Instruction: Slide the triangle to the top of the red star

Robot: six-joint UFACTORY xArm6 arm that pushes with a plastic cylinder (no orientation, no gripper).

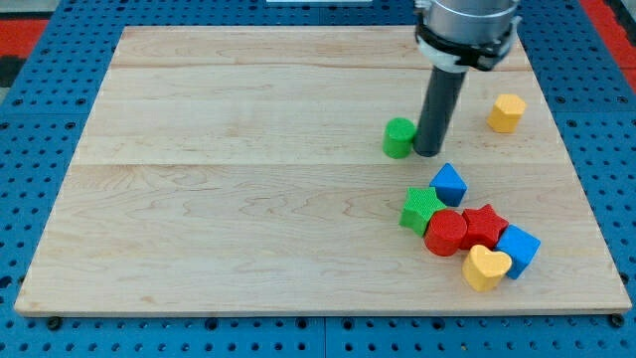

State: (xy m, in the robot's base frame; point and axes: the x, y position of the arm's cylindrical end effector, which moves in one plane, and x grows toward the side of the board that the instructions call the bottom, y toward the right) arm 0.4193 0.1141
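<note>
The blue triangle [449, 185] lies right of centre, up and to the left of the red star [484, 225] with a small gap between them. My tip [428, 153] rests on the board above the blue triangle, apart from it. It stands right beside the green round block [398, 137], on that block's right side, seemingly touching it. The red star sits in a tight cluster with a red round block [445, 233], a green star [422, 209], a blue cube [519, 249] and a yellow heart [486, 268].
A yellow hexagon-like block [507, 112] lies alone at the view's upper right. The wooden board [199, 199] sits on a blue perforated base. The cluster lies near the board's bottom-right edge.
</note>
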